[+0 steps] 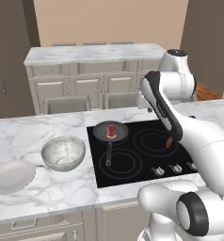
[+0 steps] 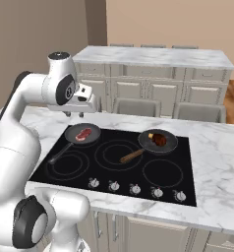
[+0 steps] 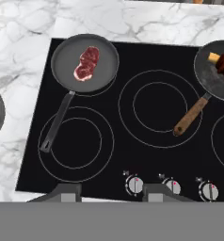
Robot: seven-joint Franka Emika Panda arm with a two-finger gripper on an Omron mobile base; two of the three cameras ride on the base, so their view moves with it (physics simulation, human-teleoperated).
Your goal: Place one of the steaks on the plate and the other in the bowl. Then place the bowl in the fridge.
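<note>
**Ana:** Knobs [image 3: 134, 184] along the near edge of the black cooktop [image 3: 151, 155] sit closest to the hand camera, with the two dark tips of the claw [image 3: 111, 192] just below them. They stand apart with nothing between, so I read the claw as part-open and empty, hovering above the hob.

**Ben:** Where are the steaks?

**Ana:** One reddish steak [image 3: 87, 62] lies in the dark pan with the black handle [image 3: 85, 61] on the far-left burner. The second pan, with the wooden handle [image 2: 158, 141], is on the far-right side and holds a darker piece of meat [image 2: 159, 139]; I take that for the other steak, though it is small and hard to read.

**Ben:** And the dishes?

**Ana:** On the marble worktop [image 1: 34, 132] left of the cooktop. The speckled bowl [image 1: 63, 153] stands nearer the hob, and the shallow plate [image 1: 11, 176] is further left, near the front edge. Both look empty.

**Ben:** So progress?

**Ana:** By my judgement, nothing is done yet: both steaks remain in pans. Left to do are two pick-and-place moves, then carrying the bowl to the fridge.
</note>
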